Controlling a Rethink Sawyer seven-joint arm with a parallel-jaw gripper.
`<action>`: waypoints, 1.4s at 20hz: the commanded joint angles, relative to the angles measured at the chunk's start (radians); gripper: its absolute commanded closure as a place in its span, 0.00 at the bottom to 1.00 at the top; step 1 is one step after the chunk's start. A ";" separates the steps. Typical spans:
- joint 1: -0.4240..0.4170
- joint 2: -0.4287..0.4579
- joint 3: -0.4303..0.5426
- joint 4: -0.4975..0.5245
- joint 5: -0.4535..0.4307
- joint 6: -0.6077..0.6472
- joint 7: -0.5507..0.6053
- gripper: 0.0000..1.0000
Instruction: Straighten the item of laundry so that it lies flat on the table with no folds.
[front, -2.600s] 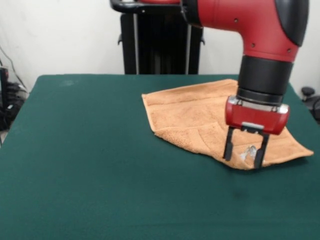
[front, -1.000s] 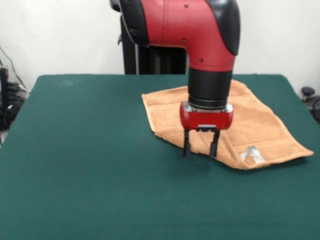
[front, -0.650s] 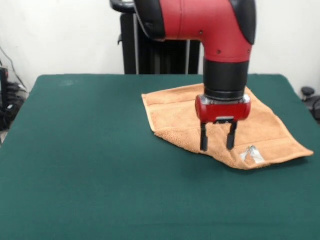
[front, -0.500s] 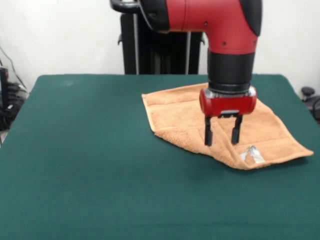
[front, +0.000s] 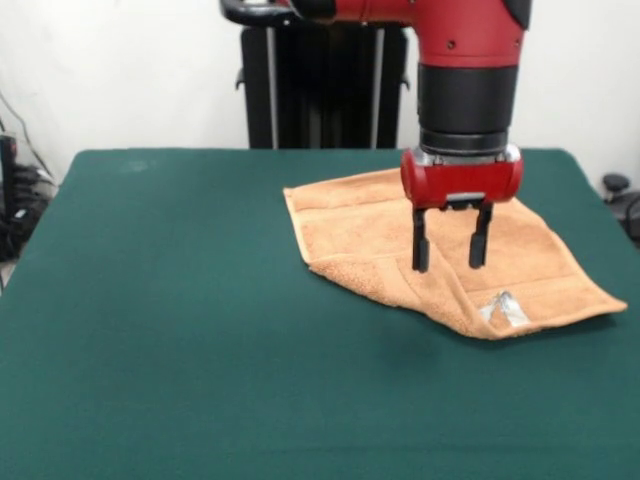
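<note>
Front view, one moment. Item: light-orange towel (front: 370, 235), lying on the green bench (front: 180, 330) toward the picture's right, its front edge doubled over in a fold; small white label (front: 502, 308) near the right front corner. Gripper (front: 450, 266): jaws stood apart, parted fully, holding nothing, tips hanging over the towel's folded portion; whether they touched the cloth could not be told. Red and black arm (front: 468, 60) hung down from above.

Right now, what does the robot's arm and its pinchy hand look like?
The arm is fat, round and shiny red, with small dark screw holes and a black cuff below. Under the cuff sits a thin silver ring and a red block. The gripper has two thin, straight black fingers. No cables show on the gripper.
</note>
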 joint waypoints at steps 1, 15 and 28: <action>0.030 0.064 0.077 0.048 -0.059 0.042 0.012 0.00; 0.090 0.156 0.016 0.004 -0.091 -0.036 0.067 0.00; 0.071 0.207 0.016 -0.014 -0.124 -0.076 0.075 0.00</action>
